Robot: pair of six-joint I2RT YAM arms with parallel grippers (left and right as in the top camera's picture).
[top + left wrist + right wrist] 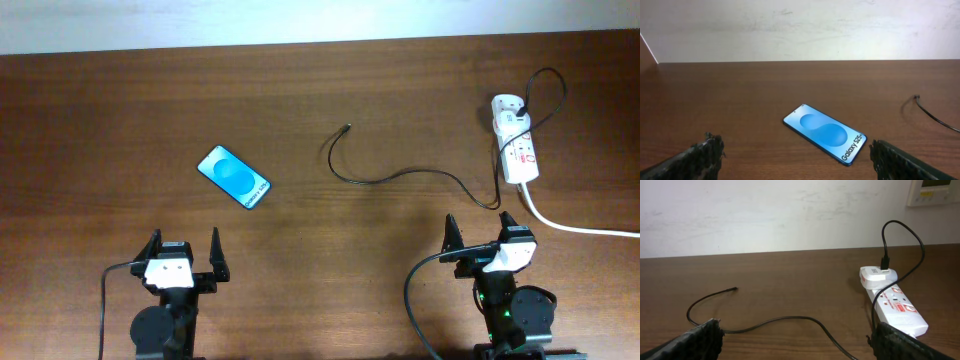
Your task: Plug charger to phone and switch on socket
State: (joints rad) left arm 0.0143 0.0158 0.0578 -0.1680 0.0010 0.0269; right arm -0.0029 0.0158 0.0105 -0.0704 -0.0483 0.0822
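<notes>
1. Contact is not yet made: the left gripper (185, 240) and the right gripper (480, 225) are held wide open near the front of the dark brown wooden table (100, 120), and nothing is gripped by either.
2. The slim blue-screened phone with black edges (234, 177) is laid flat and askew just ahead of the left gripper. If it is not steadied, it is probably pushed away when the plug is pressed in.
3. The long thin black charger cable (400, 175) is curled loosely on the table, its small plug tip (346, 127) well apart from the phone. So thin a tip is easily dropped or turned wrongly.
4. The small white oblong power strip with red markings (517, 150) is placed ahead of the right gripper. It can be dragged if the charger cable is pulled taut, and the press that turns it on may be spoiled by the cable crossed over its top.
</notes>
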